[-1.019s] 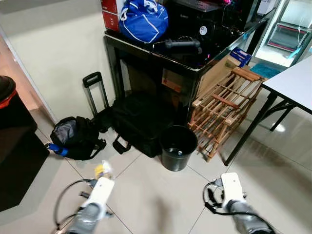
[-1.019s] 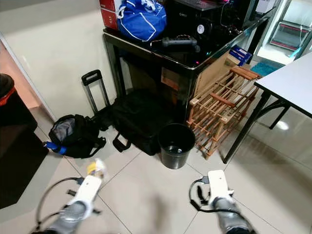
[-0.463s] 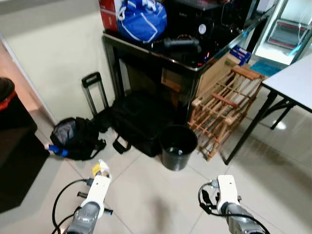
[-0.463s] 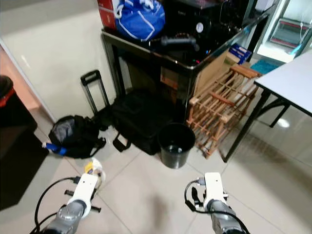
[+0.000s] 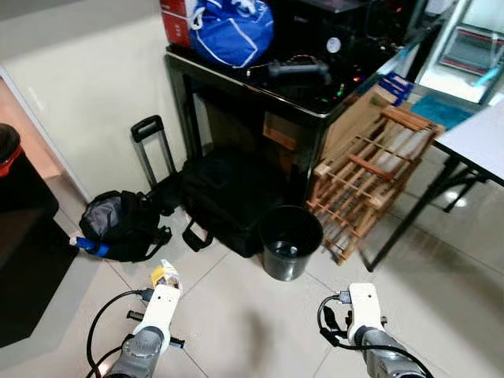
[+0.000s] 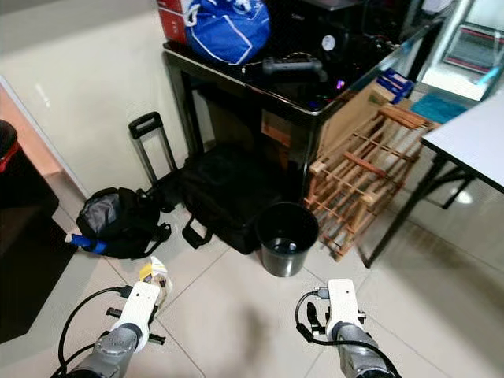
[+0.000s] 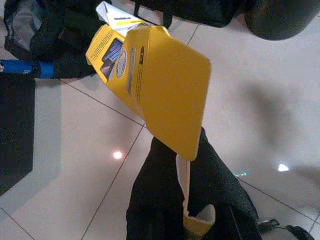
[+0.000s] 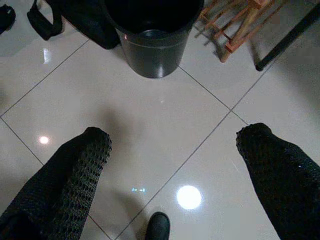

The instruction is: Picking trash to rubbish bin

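Left eye view, setting: tiled floor [image 5: 236, 315] before a black glass-topped desk [image 5: 236, 75] that stands against the wall; a blue bag [image 5: 232, 31] lies at the desk's left end.
Luggage: black trolley case [image 5: 228, 201] under the desk's left side, with a dark backpack [image 5: 118, 224] on the floor just beside its handle.
Wooden rack [image 5: 370, 185]: leans at the desk's right corner, next to the bin.
Rubbish bin [image 5: 290, 240]: black, round, open-topped, on the floor between the trolley case and the rack; something pale lies at its bottom.
Trash: yellow carton [image 7: 150, 95], flattened, with an open white flap at its far end, tilted over the floor well short of the bin.
Left gripper [image 7: 187, 200]: pinching the carton by its near edge alone.
Right gripper [image 8: 172, 155]: fingers spread wide, holding nothing, aimed at the floor in front of the bin.
Risk, drop: the hold is a thin edge pinch, so I judge a jolt while walking could twist the carton loose.
Risk, miss: the carton is long and the bin's mouth modest; let go early or off-centre, it may catch the rim or fall beside the case.
Risk, collision: bin, rack and case sit close, so a wide reach may knock the bin over.
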You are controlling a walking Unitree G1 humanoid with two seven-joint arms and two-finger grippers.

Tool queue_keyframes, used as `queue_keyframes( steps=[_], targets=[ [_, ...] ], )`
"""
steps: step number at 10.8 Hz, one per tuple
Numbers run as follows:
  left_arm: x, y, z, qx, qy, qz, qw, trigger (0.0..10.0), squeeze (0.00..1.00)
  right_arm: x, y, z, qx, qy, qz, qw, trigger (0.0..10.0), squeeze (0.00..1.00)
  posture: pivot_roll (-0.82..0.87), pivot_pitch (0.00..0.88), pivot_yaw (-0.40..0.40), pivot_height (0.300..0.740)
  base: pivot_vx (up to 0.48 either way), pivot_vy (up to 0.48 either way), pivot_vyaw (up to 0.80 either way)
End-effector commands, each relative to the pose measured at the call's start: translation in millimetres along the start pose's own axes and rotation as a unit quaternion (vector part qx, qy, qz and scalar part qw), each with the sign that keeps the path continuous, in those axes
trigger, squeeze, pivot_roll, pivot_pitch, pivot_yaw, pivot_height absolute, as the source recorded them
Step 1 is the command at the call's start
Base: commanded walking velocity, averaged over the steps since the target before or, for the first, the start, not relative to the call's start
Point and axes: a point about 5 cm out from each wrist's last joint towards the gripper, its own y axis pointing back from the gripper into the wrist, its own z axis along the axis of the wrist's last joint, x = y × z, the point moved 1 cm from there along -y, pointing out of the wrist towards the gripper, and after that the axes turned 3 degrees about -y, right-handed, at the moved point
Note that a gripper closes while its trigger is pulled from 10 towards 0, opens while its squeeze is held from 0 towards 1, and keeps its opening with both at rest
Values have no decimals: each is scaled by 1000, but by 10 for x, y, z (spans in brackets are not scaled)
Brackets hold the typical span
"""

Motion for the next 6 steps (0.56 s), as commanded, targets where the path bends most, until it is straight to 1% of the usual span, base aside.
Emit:
queue_keyframes(
  steps=[1, 6],
  targets=[
    [-7, 10, -31, 3, -8, -4, 1000, 10000, 0, 12, -7, 30, -6, 3, 1, 1000, 10000, 0, 5, 0, 39, 740, 326, 0, 0],
    [-8, 8, -32, 5, -14, -3, 1000, 10000, 0, 61, -11, 23, -6, 3, 8, 1000, 10000, 0, 6, 0, 38, 740, 340, 0, 0]
  ],
)
